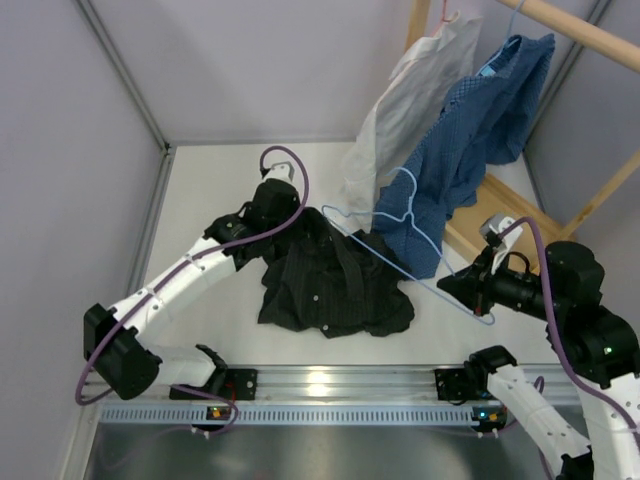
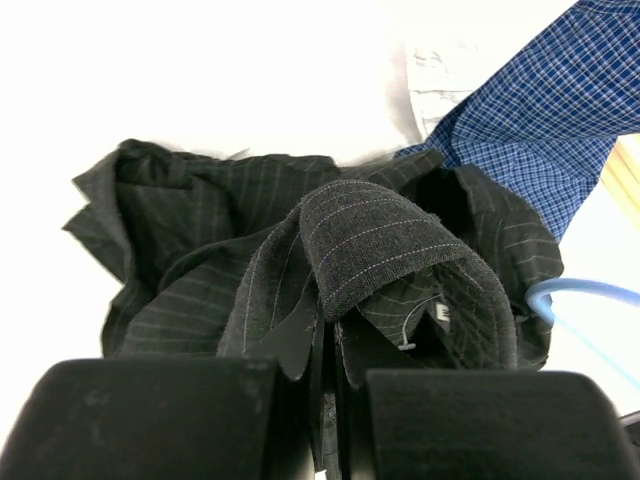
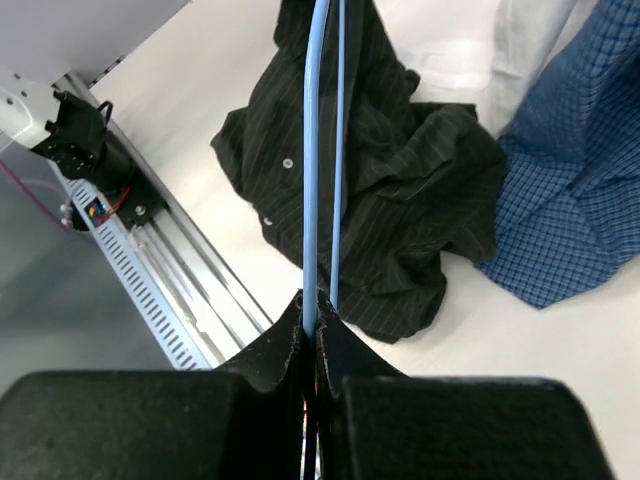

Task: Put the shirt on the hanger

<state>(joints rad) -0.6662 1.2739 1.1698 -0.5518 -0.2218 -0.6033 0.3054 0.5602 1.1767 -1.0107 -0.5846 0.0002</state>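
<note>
Shirt [image 1: 335,285]: crumpled on bench [image 1: 220,200], collar pinched by L fingers [image 2: 285,345]. Hanger [image 3: 312,150]: wire clamped in R fingers [image 3: 275,345], slanting over the fabric. Status, est.: early. Both items gripped, hanger not yet threaded into shoulders; hanging still to do.

We see the shirt [image 1: 335,285], black with faint fine stripes and small pale buttons, crumpled in a heap near the middle of the overhead view. Its collar is lifted at the heap's 11 o'clock corner, and a white neck label shows inside. The hanger [image 3: 311,150], thin light-blue wire, slants over the shirt's 1 o'clock edge from 10 o'clock toward 4 o'clock. Its hook curves toward 12.
</note>
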